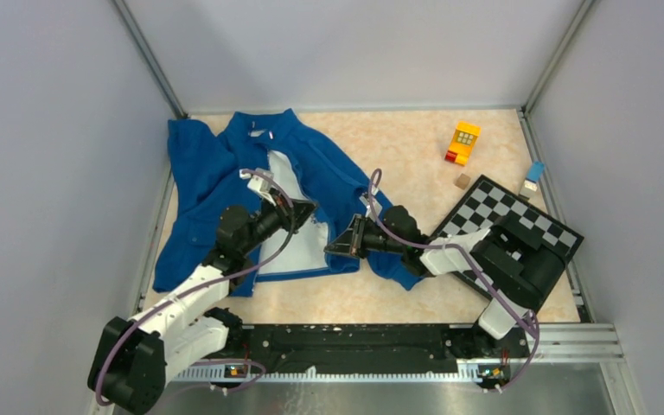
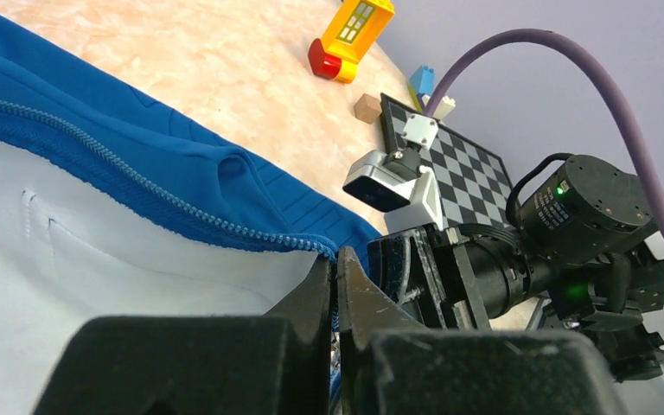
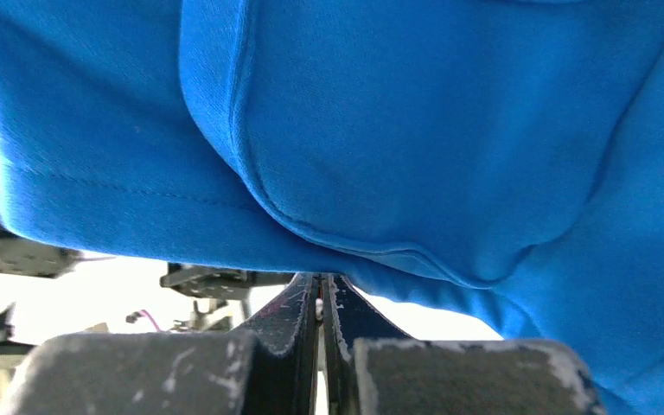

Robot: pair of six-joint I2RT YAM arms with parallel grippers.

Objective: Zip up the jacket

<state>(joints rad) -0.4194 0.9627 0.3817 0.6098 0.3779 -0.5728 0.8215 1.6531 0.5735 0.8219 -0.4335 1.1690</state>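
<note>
The jacket's front opening, near the middle of the top view, is pinched by left gripper [image 1: 305, 209] and right gripper [image 1: 330, 245], probably to align zipper [image 2: 138, 186] ends.

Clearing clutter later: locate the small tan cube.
Top view, right side: the small tan cube lies between the yellow-and-red toy block and the black-and-white checkerboard.

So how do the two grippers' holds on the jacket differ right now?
Left gripper pinches at the zipper teeth, beside the pale lining; right gripper pinches a plain blue fabric edge. Left reaches forward-right; right reaches sideways toward it. Both look shut on the jacket.
</note>
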